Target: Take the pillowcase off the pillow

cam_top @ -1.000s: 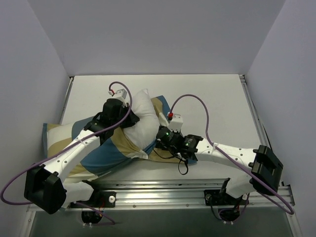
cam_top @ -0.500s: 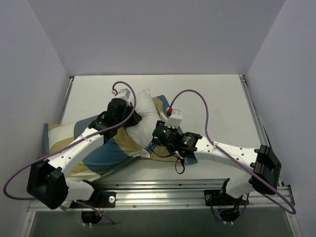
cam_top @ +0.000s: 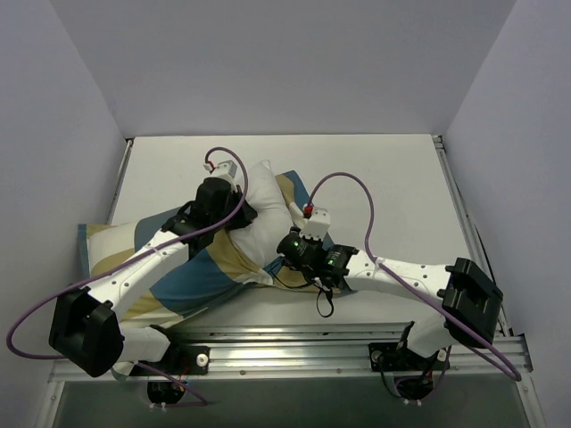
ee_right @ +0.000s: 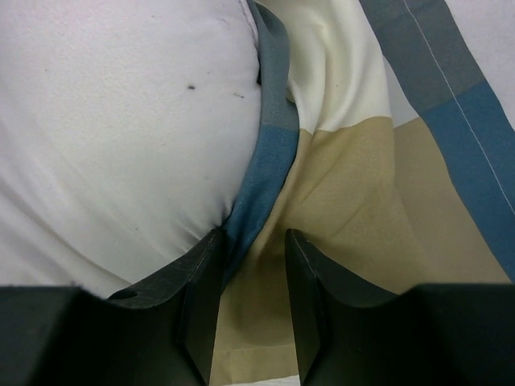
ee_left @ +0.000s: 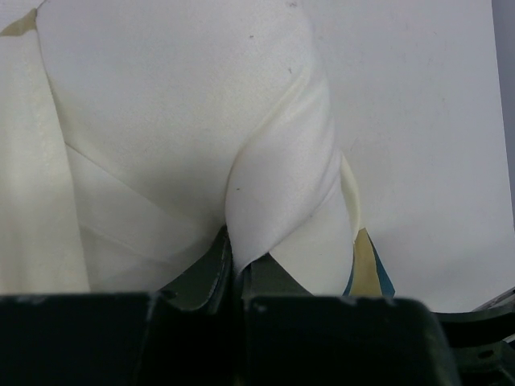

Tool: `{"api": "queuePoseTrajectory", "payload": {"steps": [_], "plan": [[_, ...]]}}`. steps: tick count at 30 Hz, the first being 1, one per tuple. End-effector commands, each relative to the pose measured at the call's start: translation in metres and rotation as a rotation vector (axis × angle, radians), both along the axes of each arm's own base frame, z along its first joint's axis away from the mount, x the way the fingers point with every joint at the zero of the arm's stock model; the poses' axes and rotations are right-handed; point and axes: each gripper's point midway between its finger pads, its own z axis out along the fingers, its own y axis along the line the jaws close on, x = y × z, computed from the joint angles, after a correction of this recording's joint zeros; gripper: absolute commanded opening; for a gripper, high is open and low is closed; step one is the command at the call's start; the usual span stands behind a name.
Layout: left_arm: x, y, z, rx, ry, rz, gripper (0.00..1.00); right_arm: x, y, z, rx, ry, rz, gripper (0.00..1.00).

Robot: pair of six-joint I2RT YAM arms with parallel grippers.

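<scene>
- Pillow: lies diagonally on table, left of ctr. Far white end is bare; near-left portion is inside pillowcase.
- L gripper: at bare end of pillow. Wrist view shows fingers together, pinching a raised fold of white pillow cloth; L gripper.
- R gripper: at pillowcase opening, right of pillow.
- R wrist view: R gripper fingers sit slightly apart, with blue edge and tan cloth running between them. Cannot tell if the clamp is firm.
- Dark speck on pillow, beside the blue edge.
</scene>
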Motion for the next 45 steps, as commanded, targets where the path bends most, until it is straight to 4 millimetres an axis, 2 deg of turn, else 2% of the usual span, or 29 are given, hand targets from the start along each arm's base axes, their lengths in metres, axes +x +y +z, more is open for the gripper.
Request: {"api": "queuePoseTrajectory", "payload": {"steps": [1, 5, 10, 12, 16, 19, 21, 23, 24, 26, 27, 29, 30, 31, 32, 34, 35, 36, 37, 40, 43, 45], "plan": [[0.002, -0.001, 0.007, -0.007, -0.004, 0.011, 0.02, 0.003, -0.014, -0.024, -0.044, 0.032, -0.032, 0.32], [-0.001, -0.006, 0.008, -0.014, -0.003, -0.011, 0.02, 0.009, -0.001, -0.017, -0.005, 0.021, 0.004, 0.39], [-0.004, -0.01, 0.007, -0.018, -0.001, -0.019, 0.02, 0.025, 0.016, 0.015, 0.012, -0.042, 0.016, 0.4], [-0.005, -0.011, 0.007, -0.017, 0.002, -0.021, 0.02, 0.029, 0.018, 0.02, 0.004, -0.055, 0.017, 0.4], [-0.006, -0.014, 0.006, -0.019, 0.002, -0.026, 0.02, 0.034, 0.024, 0.024, -0.002, -0.063, 0.015, 0.41], [-0.005, -0.014, 0.005, -0.016, 0.001, -0.023, 0.02, 0.035, 0.024, 0.015, -0.009, -0.041, 0.016, 0.41], [-0.005, -0.012, 0.006, -0.01, 0.001, -0.016, 0.02, 0.034, 0.012, -0.004, -0.035, -0.002, 0.002, 0.39], [-0.006, -0.007, 0.008, -0.001, -0.001, -0.003, 0.02, 0.033, -0.003, -0.015, -0.057, 0.017, -0.027, 0.32], [-0.005, -0.005, 0.012, 0.003, -0.012, 0.004, 0.02, 0.028, -0.02, -0.03, -0.096, 0.036, -0.048, 0.29], [-0.005, 0.001, 0.014, 0.015, -0.021, 0.012, 0.02, 0.03, -0.047, -0.037, -0.109, 0.053, -0.098, 0.19], [-0.006, 0.003, 0.019, 0.011, -0.033, 0.011, 0.02, 0.022, -0.067, -0.053, -0.146, 0.079, -0.116, 0.17], [-0.003, 0.011, 0.022, 0.005, -0.031, 0.023, 0.02, 0.021, -0.093, -0.056, -0.146, 0.092, -0.164, 0.01], [-0.005, 0.011, 0.025, -0.013, -0.027, 0.009, 0.02, 0.019, -0.105, -0.06, -0.155, 0.1, -0.184, 0.0], [-0.004, 0.014, 0.027, -0.032, -0.019, 0.014, 0.02, 0.015, -0.127, -0.072, -0.179, 0.129, -0.221, 0.0], [0.0, 0.025, 0.027, -0.043, -0.012, 0.044, 0.02, 0.015, -0.137, -0.069, -0.173, 0.125, -0.237, 0.0], [-0.005, 0.026, 0.033, -0.096, 0.004, 0.016, 0.02, 0.008, -0.158, -0.08, -0.179, 0.157, -0.261, 0.0], [-0.003, 0.033, 0.034, -0.1, 0.005, 0.032, 0.02, 0.015, -0.171, -0.074, -0.16, 0.14, -0.288, 0.0], [-0.004, 0.037, 0.038, -0.098, 0.001, 0.034, 0.02, 0.015, -0.176, -0.074, -0.15, 0.138, -0.294, 0.0], [-0.007, 0.043, 0.032, -0.071, 0.022, 0.045, 0.02, 0.013, -0.183, -0.078, -0.148, 0.148, -0.299, 0.0], [-0.009, 0.058, 0.032, -0.053, 0.039, 0.079, 0.02, 0.021, -0.195, -0.075, -0.088, 0.145, -0.308, 0.0], [-0.015, 0.061, 0.028, -0.057, 0.052, 0.081, 0.02, 0.03, -0.195, -0.08, -0.037, 0.155, -0.297, 0.0], [-0.016, 0.058, 0.026, -0.068, 0.047, 0.065, 0.02, 0.033, -0.184, -0.08, -0.01, 0.162, -0.244, 0.0]]}}
